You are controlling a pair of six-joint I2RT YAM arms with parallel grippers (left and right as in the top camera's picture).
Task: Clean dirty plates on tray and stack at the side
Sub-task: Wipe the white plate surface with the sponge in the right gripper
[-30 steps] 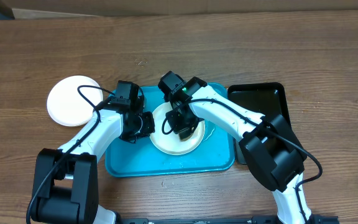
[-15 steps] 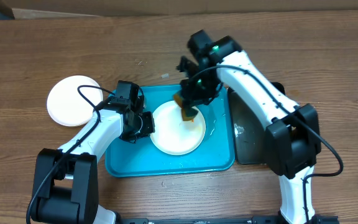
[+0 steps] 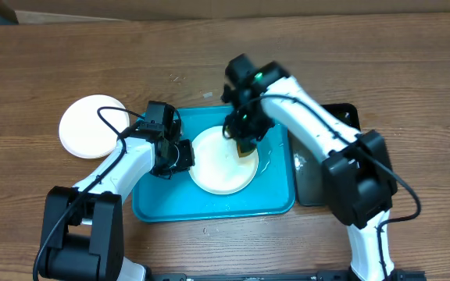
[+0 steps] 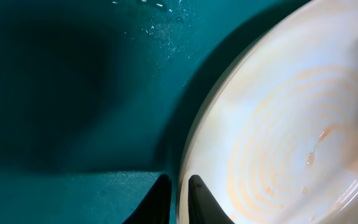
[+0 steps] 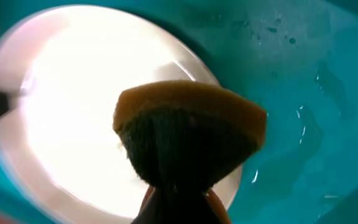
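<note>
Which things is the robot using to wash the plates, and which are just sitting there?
For the job:
- smeared plate
- blue tray
- sponge

Just lying about:
- white plate at the side
- black tray, not in use right now

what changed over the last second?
Right gripper, sponge clamped throughout, moved from the middle of the plate to its far-right rim. Unchanged: left gripper pinching that plate's left rim, turquoise tray, white plate on the table.
</note>
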